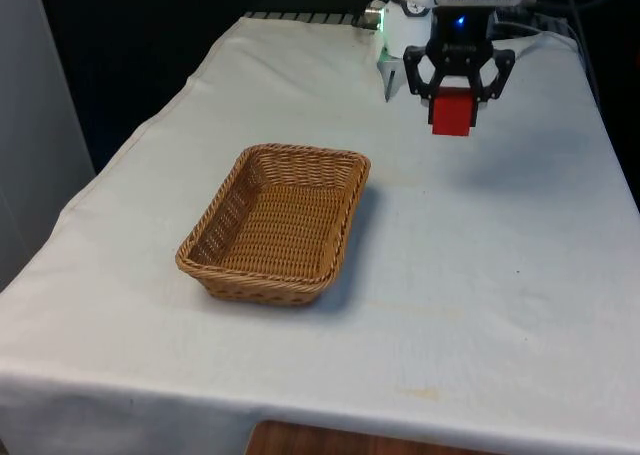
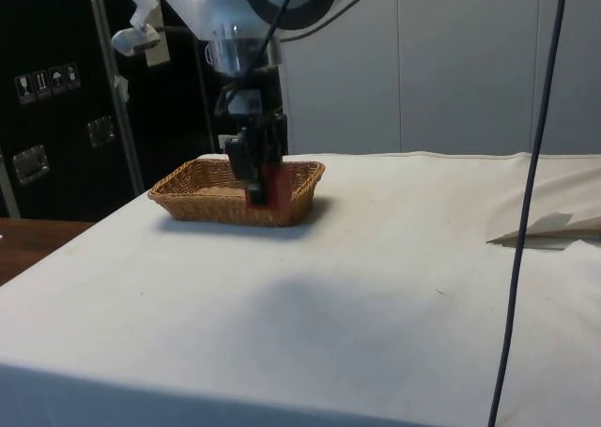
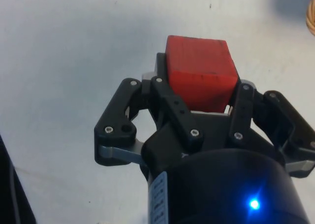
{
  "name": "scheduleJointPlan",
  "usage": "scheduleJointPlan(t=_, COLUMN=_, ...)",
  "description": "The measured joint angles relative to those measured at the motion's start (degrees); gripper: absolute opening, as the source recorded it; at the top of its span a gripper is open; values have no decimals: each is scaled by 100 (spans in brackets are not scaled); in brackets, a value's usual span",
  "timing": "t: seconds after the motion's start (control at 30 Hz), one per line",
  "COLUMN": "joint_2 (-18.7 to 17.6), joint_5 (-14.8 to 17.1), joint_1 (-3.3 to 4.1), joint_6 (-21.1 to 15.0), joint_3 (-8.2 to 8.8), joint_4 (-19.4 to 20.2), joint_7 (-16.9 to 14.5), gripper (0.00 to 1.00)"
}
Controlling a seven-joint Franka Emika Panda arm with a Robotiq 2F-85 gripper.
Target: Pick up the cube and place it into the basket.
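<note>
Start at the front view's left, where you see the shallow rectangular woven wicker basket [image 1: 275, 224] resting flat on the white tablecloth [image 1: 480, 295], its inside holding nothing that you can make out. Move towards the front view's right and you find the black two-finger gripper [image 1: 455, 100] raised above the cloth, well apart from the basket and nearer the table's far end. You can see that it is clenched around the red cube [image 1: 452, 112], which hangs between the fingers clear of the cloth. In the side view you see the basket [image 2: 235, 190] behind the gripper [image 2: 258, 178], with the cube [image 2: 272, 188] held above the table surface and overlapping the basket's near wall in the picture. In the wrist view you see the cube [image 3: 199, 74] pinched from both sides by the black fingers [image 3: 170, 103], with plain white cloth [image 3: 74, 61] beneath it
</note>
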State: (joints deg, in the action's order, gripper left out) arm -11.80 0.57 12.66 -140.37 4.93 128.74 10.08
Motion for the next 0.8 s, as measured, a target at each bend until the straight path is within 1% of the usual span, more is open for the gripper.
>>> scheduleJointPlan(t=0.13, joint_2=120, joint_5=-6, joint_1=0, joint_6=178, joint_3=0, joint_4=-46, joint_7=-6, gripper=0)
scheduleJointPlan(t=0.8, joint_2=619, joint_5=-6, joint_1=0, joint_6=682, joint_3=0, joint_4=-143, joint_7=-11, gripper=0)
